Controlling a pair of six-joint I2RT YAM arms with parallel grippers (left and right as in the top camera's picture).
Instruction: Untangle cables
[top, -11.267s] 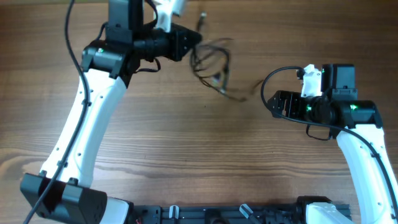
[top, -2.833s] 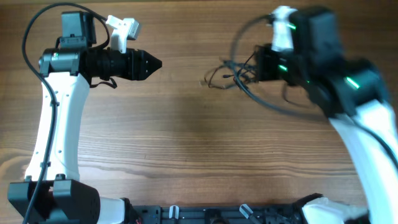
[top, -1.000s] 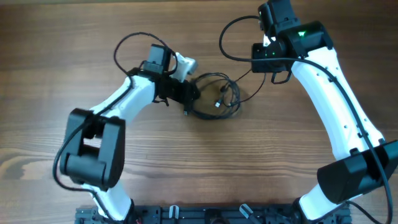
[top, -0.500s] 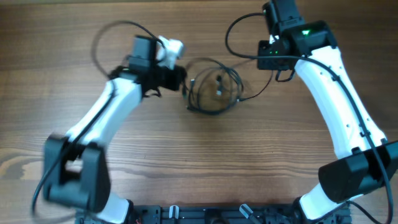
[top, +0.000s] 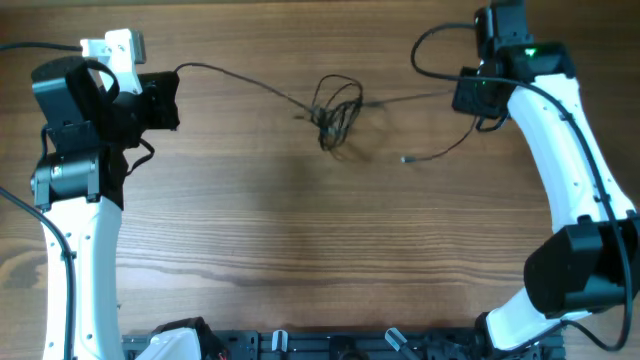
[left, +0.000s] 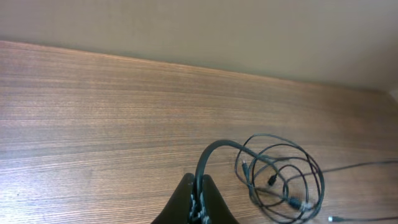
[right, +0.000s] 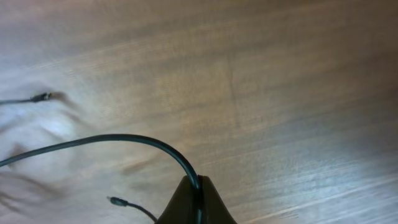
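Observation:
The cables (top: 335, 110) are thin black cords bunched in a small knot at the table's upper middle. One strand runs tight from the knot left to my left gripper (top: 172, 98), which is shut on it. Another strand runs right to my right gripper (top: 464, 95), also shut on a cord. A loose end with a small plug tip (top: 405, 158) lies below that strand. In the left wrist view my gripper (left: 200, 184) pinches a cord that arcs up toward the looped cables (left: 281, 180). In the right wrist view my gripper (right: 198, 184) clamps a curved cord (right: 124, 139).
The wooden table (top: 320, 250) carries only the cords. Both arm bases stand at the near edge, the left arm (top: 75, 230) along the left side and the right arm (top: 570, 200) along the right. A pale wall (left: 199, 31) rises behind the far edge.
My left gripper has closed on a cord and swung far to the left, drawing a long strand out. The wide loops have pulled into a small knot. The right gripper shifted rightward.

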